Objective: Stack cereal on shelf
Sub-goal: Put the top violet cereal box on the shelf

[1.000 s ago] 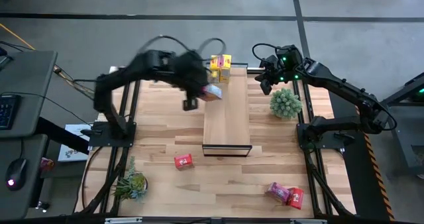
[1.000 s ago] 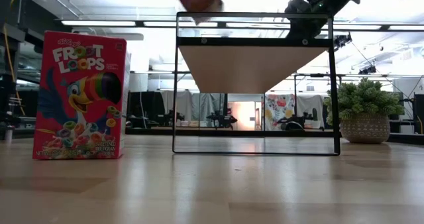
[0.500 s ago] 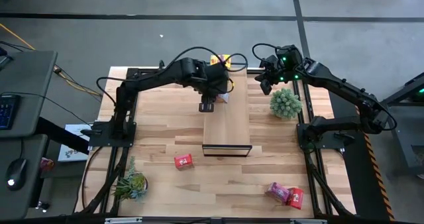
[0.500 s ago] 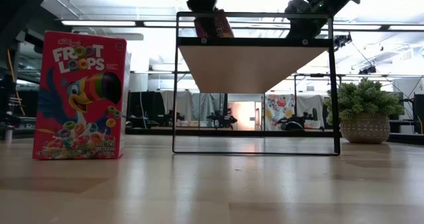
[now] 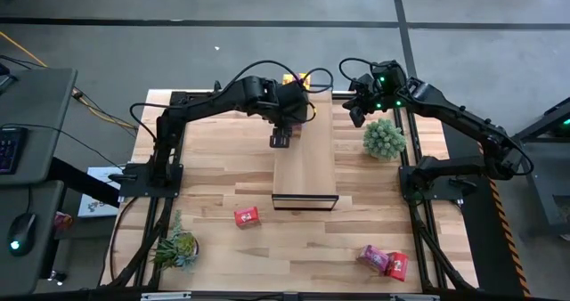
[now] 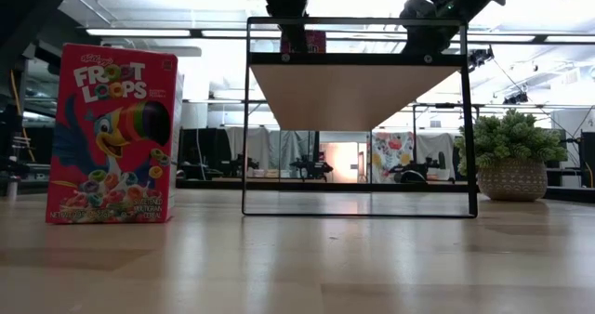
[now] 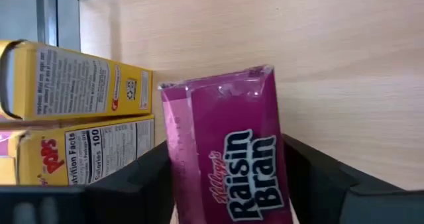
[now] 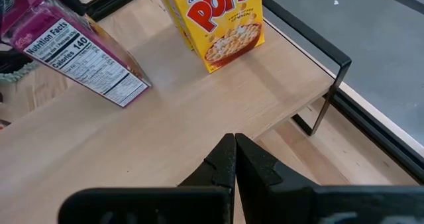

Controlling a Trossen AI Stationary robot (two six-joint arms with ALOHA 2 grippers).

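Observation:
My left gripper point(image 5: 287, 126) is opening around a magenta Raisin Bran mini box point(image 7: 228, 151) over the far end of the shelf point(image 5: 305, 167). The shelf is a long wood-plank top in a dark frame. Two yellow Corn Pops boxes point(image 7: 76, 118) stand side by side on the shelf's far end, right beside the magenta box. In the low view the magenta box point(image 6: 312, 42) shows at the shelf top, under the gripper. My right gripper point(image 8: 234, 143) is shut and empty, hovering by the shelf's far right corner. My left gripper has the magenta box between its two parting fingers point(image 7: 142, 177), one on each narrow side point(image 7: 173, 164). The fingers come from above, slanting. In the right wrist view the box point(image 8: 73, 42) is tilted, its lower end point(image 8: 129, 95) at the shelf top.
A red box point(image 5: 247, 216) lies on the table near the shelf's near end, large in the low view point(image 6: 112, 133). A pink and a red box point(image 5: 385, 262) lie at the near right. Potted plants stand right of the shelf point(image 5: 383, 139) and at the near left point(image 5: 175, 248).
My left gripper has swung from the shelf's left side toward the right, over its far end, and gone down with the magenta box. The box has come down from above the shelf to the shelf top beside the yellow boxes and stands less tilted.

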